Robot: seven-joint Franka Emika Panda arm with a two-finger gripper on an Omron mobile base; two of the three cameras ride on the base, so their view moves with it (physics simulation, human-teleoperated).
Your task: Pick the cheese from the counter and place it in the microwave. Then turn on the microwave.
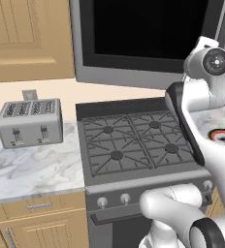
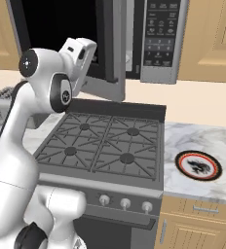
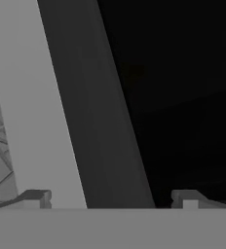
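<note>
I see the microwave (image 2: 134, 44) above the stove (image 1: 129, 140), its door (image 1: 148, 38) swung open over the burners. My arm (image 2: 42, 92) reaches up to that door. Marble counter (image 1: 32, 164) carries the toaster (image 1: 29, 122) on the left; on the right sits a red-rimmed plate (image 2: 198, 165). In the hand view my gripper (image 3: 110, 197) stands wide apart in front of the door's face, holding nothing. I can't find the cheese.

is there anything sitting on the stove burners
No, the stove shows bare black grates in the right base view, with nothing resting on any burner.
</note>
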